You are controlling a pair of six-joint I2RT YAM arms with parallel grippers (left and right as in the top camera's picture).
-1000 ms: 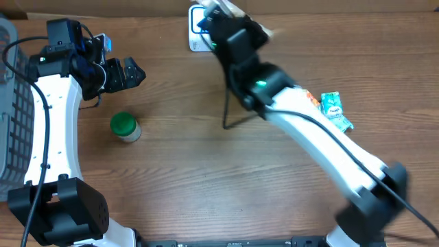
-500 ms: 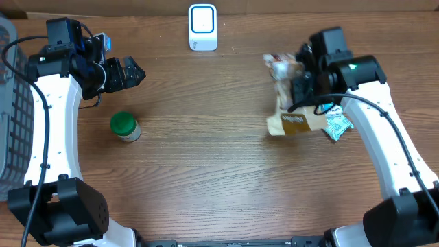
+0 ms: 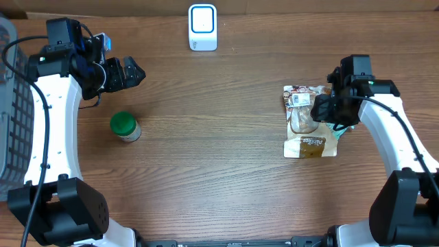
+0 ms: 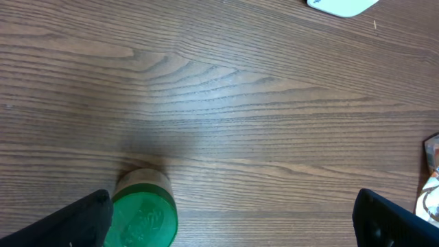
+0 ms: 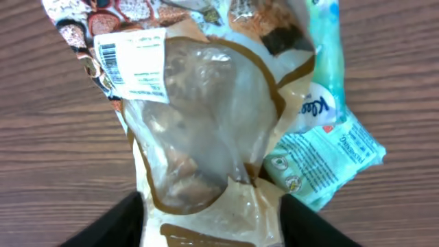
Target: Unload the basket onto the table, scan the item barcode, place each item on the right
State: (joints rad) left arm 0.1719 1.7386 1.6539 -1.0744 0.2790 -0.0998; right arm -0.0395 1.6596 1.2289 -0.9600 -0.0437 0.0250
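The item, a brown and clear snack bag point(image 3: 309, 130) point(image 5: 206, 137), lies flat on the table at the right. Its white barcode label point(image 3: 299, 99) point(image 5: 130, 65) faces up. My right gripper point(image 3: 324, 110) point(image 5: 209, 230) is low over the bag and open, one finger on each side of the bag's lower end. The white scanner point(image 3: 202, 27) point(image 4: 343, 5) stands at the back centre. My left gripper point(image 3: 134, 74) point(image 4: 233, 226) hovers wide open at the left, holding nothing.
A green-lidded jar point(image 3: 125, 127) point(image 4: 140, 219) stands below the left gripper, next to its left finger. A teal tissue packet point(image 5: 322, 147) lies partly under the bag's right edge. A grey basket point(image 3: 10, 103) sits at the far left edge.
The right arm swung from the scanner back to the right, carrying the bag. The bag now lies on the table and the right jaws have opened. The left arm stayed still.
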